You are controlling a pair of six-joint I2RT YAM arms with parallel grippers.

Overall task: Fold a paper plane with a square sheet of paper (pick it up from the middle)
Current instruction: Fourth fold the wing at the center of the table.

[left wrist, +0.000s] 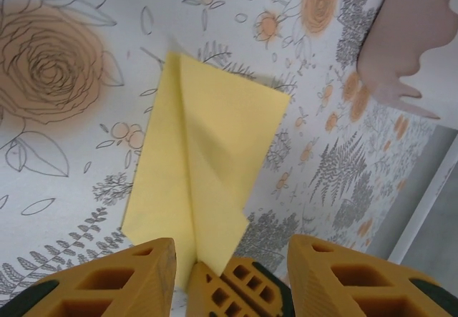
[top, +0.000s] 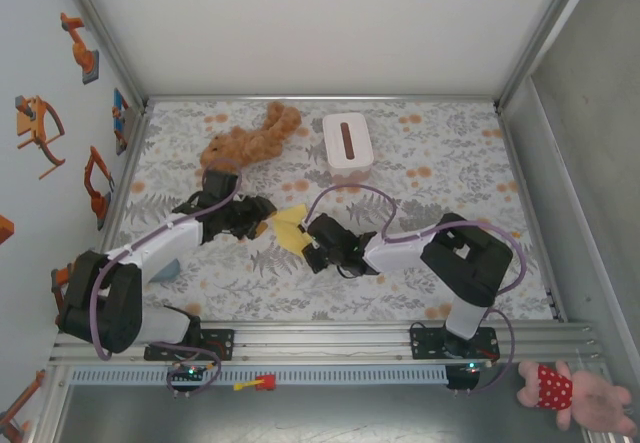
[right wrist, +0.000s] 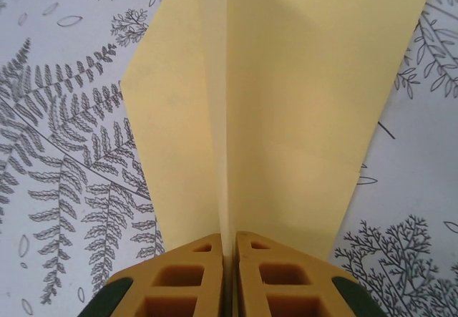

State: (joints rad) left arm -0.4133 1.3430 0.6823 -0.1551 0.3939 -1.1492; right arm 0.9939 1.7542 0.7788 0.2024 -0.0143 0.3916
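The yellow paper lies mid-table, folded into a pointed paper plane shape with a raised centre crease. In the right wrist view my right gripper is shut on that upright crease, and the paper's wings spread to both sides. My right gripper holds the paper's near-right end. My left gripper sits at the paper's left side. In the left wrist view it is open, its fingers straddling the paper and the right gripper's fingers without touching the sheet.
A brown plush toy lies at the back left and a white box with a brown slot stands at the back centre. The floral tablecloth is bare on the right. A pink plush lies off the table, front right.
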